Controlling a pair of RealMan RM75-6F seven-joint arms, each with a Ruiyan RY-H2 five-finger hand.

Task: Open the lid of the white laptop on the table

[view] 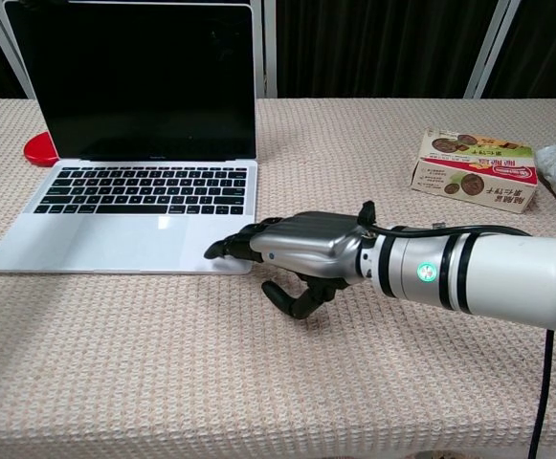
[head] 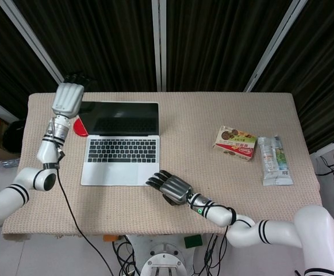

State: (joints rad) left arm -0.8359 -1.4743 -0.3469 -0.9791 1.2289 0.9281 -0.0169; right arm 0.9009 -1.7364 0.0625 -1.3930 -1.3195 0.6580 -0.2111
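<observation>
The white laptop point(head: 122, 152) stands open at the table's left, its dark screen point(view: 134, 81) raised near upright. My left hand point(head: 68, 98) is up at the lid's top left corner, fingers stretched out and reaching behind the edge; the chest view hardly shows it. My right hand point(head: 169, 187) lies low on the table at the laptop's front right corner. Its fingertips point(view: 222, 251) rest on the corner of the base, and its thumb is curled underneath. Neither hand holds anything.
A red object point(head: 79, 127) lies just left of the laptop, beside the lid. A biscuit box point(head: 235, 142) and a long snack packet point(head: 274, 160) sit at the right. The table's back edge runs close behind the lid.
</observation>
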